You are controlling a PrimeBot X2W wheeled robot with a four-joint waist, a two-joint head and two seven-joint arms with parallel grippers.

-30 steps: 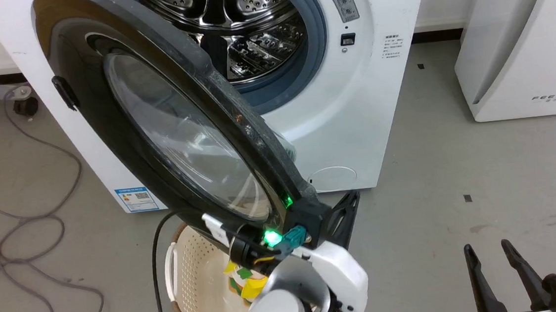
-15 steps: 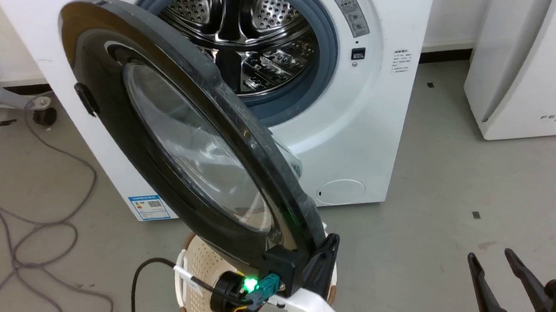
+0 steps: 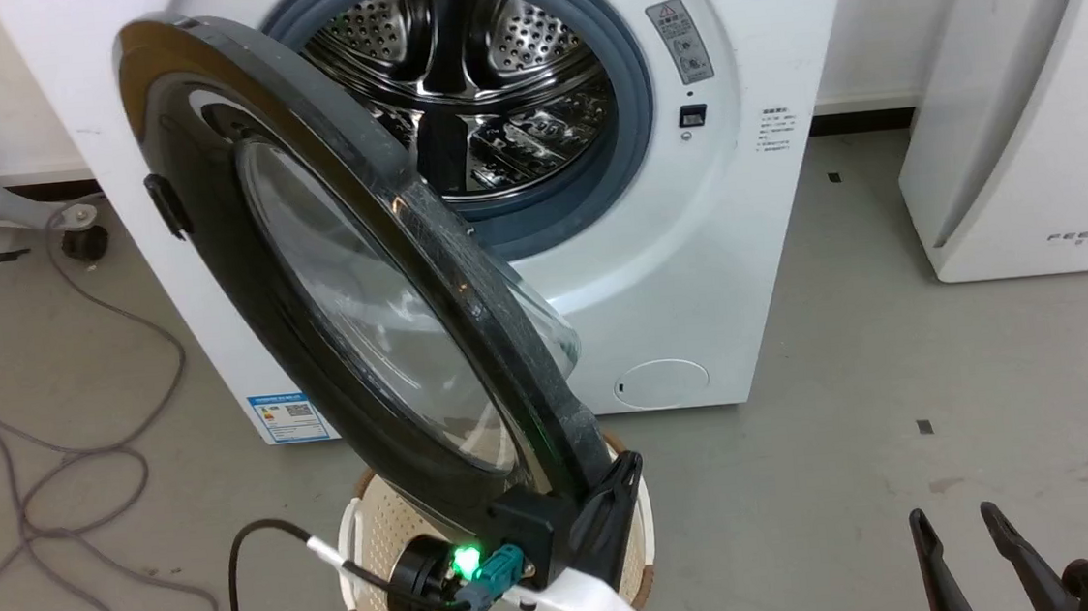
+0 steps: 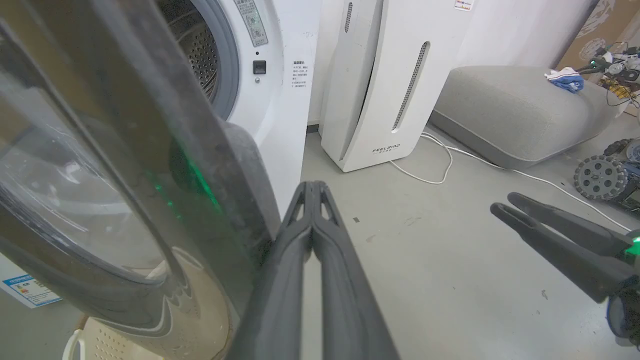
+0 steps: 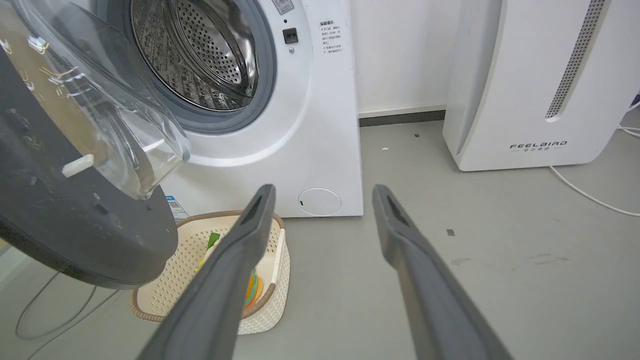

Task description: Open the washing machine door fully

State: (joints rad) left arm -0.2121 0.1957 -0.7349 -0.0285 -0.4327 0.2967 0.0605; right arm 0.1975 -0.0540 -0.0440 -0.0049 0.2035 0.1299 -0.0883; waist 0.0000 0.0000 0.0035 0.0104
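The washing machine door [image 3: 350,301], a glossy black ring around a bulging clear glass bowl, stands swung out from the drum, its rim edge-on to me. It also appears as the door [image 4: 100,150] and the door [image 5: 60,220]. My left gripper [image 3: 630,469] is shut with nothing between its fingers, which lie along the inner side of the door's lower rim. In the left wrist view the left gripper [image 4: 312,187] sits just right of that rim. My right gripper [image 3: 955,530] hangs open at the lower right, away from the door, also seen as the right gripper [image 5: 322,192].
A cream basket [image 3: 378,542] with coloured items sits on the floor under the door. The white FEELBIRD appliance [image 3: 1024,112] stands to the right. Grey cables [image 3: 61,460] loop on the floor at left. A grey cushion [image 4: 520,110] and a white cord [image 4: 440,160] lie further right.
The head camera has shifted. More of the steel drum shows past the door's rim now, so the door stands a little wider. My left gripper stays at its lower rim.
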